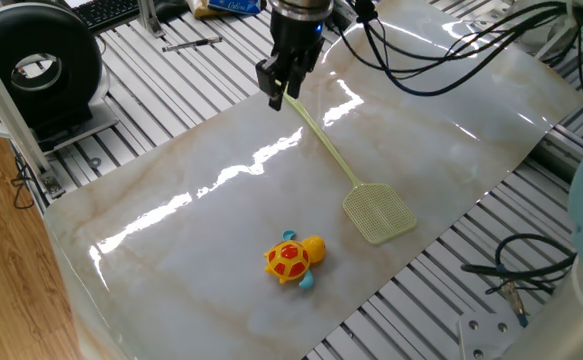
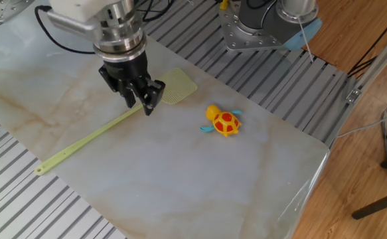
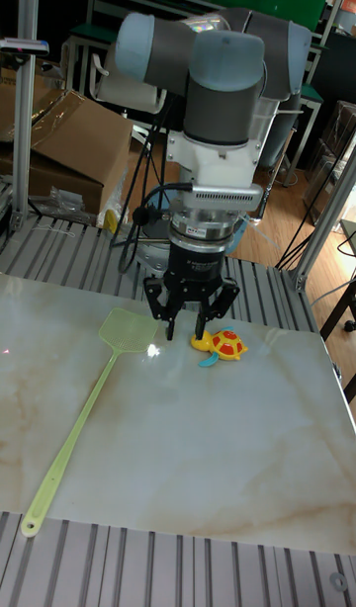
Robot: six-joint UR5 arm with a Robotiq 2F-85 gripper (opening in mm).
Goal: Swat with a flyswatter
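Note:
The pale yellow-green flyswatter [image 1: 379, 214] lies flat on the marble sheet, its mesh head towards the toy turtle [image 1: 293, 260]. In the other fixed view its long handle [image 2: 87, 141] runs down-left from the head [image 2: 174, 86]. My gripper [image 2: 141, 105] hangs above the sheet, open, with nothing between its fingers. In the tall fixed view the gripper [image 3: 184, 330] sits between the flyswatter head [image 3: 124, 332] and the turtle [image 3: 226, 346], touching neither. In one fixed view the gripper [image 1: 275, 97] covers the far end of the handle.
The marble sheet [image 1: 171, 250] lies on a slotted aluminium table. A black round device [image 1: 37, 66] and a keyboard [image 1: 108, 11] stand at the far left. Loose cables [image 1: 527, 272] lie at the right edge. A cardboard box [image 3: 67, 147] stands behind the table.

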